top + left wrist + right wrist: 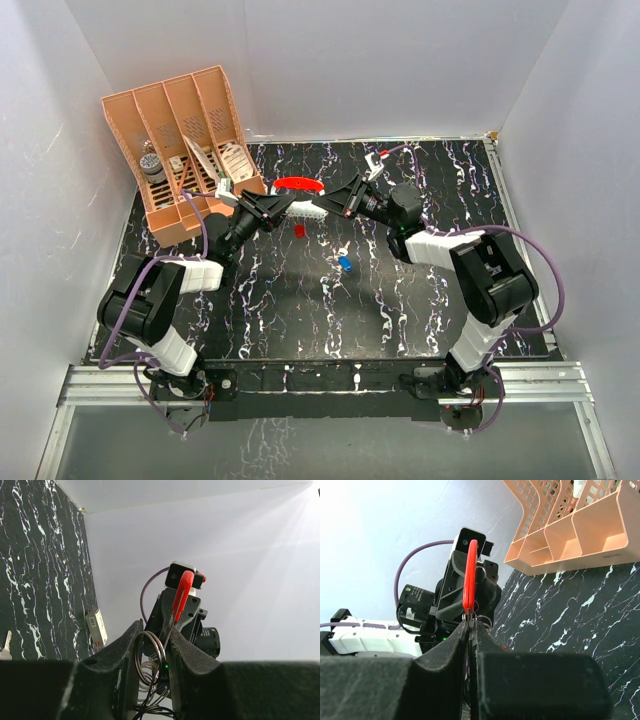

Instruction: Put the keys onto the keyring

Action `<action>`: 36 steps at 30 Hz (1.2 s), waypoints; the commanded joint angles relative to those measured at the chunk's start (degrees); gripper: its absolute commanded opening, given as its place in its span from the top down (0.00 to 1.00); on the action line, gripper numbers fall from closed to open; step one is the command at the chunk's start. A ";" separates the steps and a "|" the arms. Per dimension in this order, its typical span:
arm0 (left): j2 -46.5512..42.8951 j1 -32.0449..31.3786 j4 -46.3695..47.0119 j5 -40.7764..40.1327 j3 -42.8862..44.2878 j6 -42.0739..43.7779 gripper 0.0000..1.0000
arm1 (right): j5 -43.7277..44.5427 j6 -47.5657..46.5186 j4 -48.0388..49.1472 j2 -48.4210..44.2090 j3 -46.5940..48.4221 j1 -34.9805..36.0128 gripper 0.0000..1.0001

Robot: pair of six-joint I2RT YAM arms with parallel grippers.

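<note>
The keyring hangs above the table between my two grippers. Its red oval loop (298,185) stands edge-on in both wrist views (182,594) (469,577), and a row of silvery metal rings hangs below. My left gripper (288,208) (152,630) is shut on the keyring's silvery metal rings (149,647). From the opposite side my right gripper (332,203) (471,627) is shut tight on a thin part just under the red loop. The red-headed key (298,230) and the blue-headed key (345,264) lie loose on the black marbled table (300,310), below and in front of the grippers.
A peach slotted organizer (185,150) (570,525) with a few items stands at the back left, close behind the left arm. A small white box (378,157) (95,627) lies at the right edge of the table. White walls enclose three sides.
</note>
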 commanded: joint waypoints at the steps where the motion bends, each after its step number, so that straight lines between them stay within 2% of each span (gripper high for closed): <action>1: -0.71 -0.13 3.68 1.70 1.49 0.42 0.98 | -1.83 5.07 10.05 0.20 0.84 -0.90 0.98; 11: -0.24 -0.08 3.96 2.81 1.42 1.15 0.91 | -4.55 17.59 21.54 7.06 2.72 -2.87 1.00; 13: 0.02 -0.13 4.32 3.27 1.62 1.16 0.98 | -4.96 18.94 22.27 7.95 3.50 -3.07 1.00; 17: 0.24 -0.10 3.52 3.83 1.90 1.01 1.00 | -6.01 21.27 23.03 9.46 5.76 -3.21 1.00; 26: -0.02 -0.08 3.47 4.46 1.91 0.96 1.00 | -6.31 21.76 19.64 10.32 9.11 -3.68 1.00; 31: 0.55 -0.13 3.84 4.99 2.45 0.93 0.88 | -6.26 21.22 17.03 10.78 10.34 -3.68 1.00; 36: 1.69 -0.13 5.08 5.26 2.84 0.58 0.88 | -6.19 21.46 15.29 11.30 11.74 -3.69 1.00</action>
